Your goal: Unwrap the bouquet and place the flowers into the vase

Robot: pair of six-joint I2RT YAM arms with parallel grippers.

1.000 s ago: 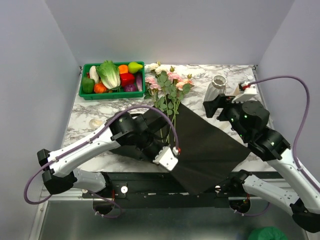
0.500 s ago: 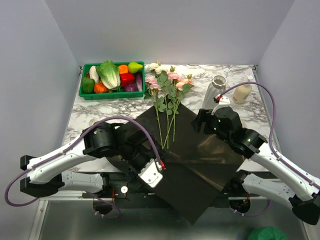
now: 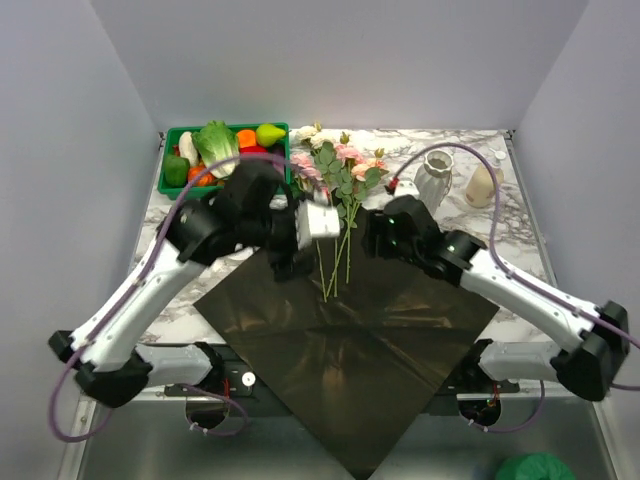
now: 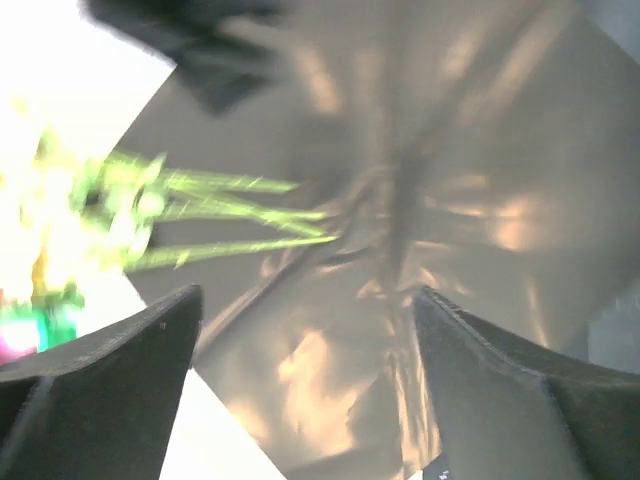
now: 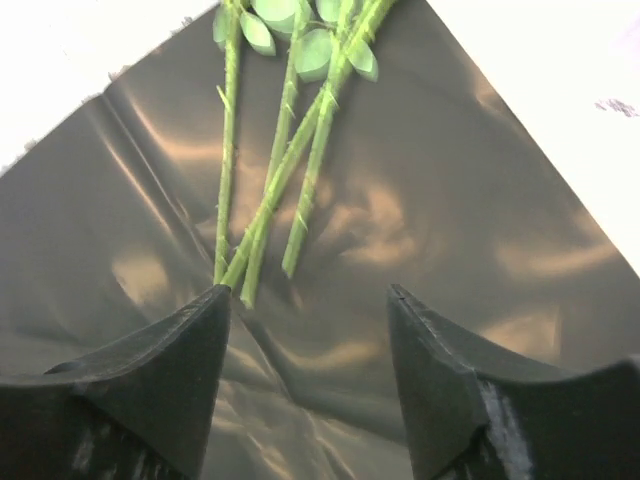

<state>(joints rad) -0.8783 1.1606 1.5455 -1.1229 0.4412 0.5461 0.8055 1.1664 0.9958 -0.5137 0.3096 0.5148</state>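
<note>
1. Calling the unwrap pretty much done: paper [image 3: 350, 350] opened out flat as a big dark diamond on the bench [image 3: 515, 235], no cone left, no ribbon to be seen anywhere.
2. Nothing in the vase [image 3: 434, 178] yet, so leaving the whole second half to do. Standing upright at the far right, just beside a cream bottle [image 3: 481, 186], apart from the blooms.
3. Finding the flowers [image 3: 338, 168] loose in a fan: heads and leaves on bare marble right by the green crate [image 3: 225, 127], stem ends [image 5: 250, 270] resting on the far corner of the sheet.
4. Left gripper [image 4: 305, 300]: jaws wide, nothing between them, hovering over the sheet with the stems off to one side. Heavy blur in that wrist view, so probably not touching anything, but can't swear to it.
5. Right gripper [image 5: 308, 292]: jaws apart too, holding nothing, aimed at the stem ends lying just ahead of the gap.
6. Edges: near corner of the sheet hanging off the front of the bench, between the arm bases. Worth minding, given the risk of dragging the paper and the stems along with it.
7. Room: tight in the middle, with both wrists crowding the stems from either side. Open marble right of the sheet. Short hop from flowers across to the vase, though with the right arm lying close to that lane. Crate hemming in the far left.
</note>
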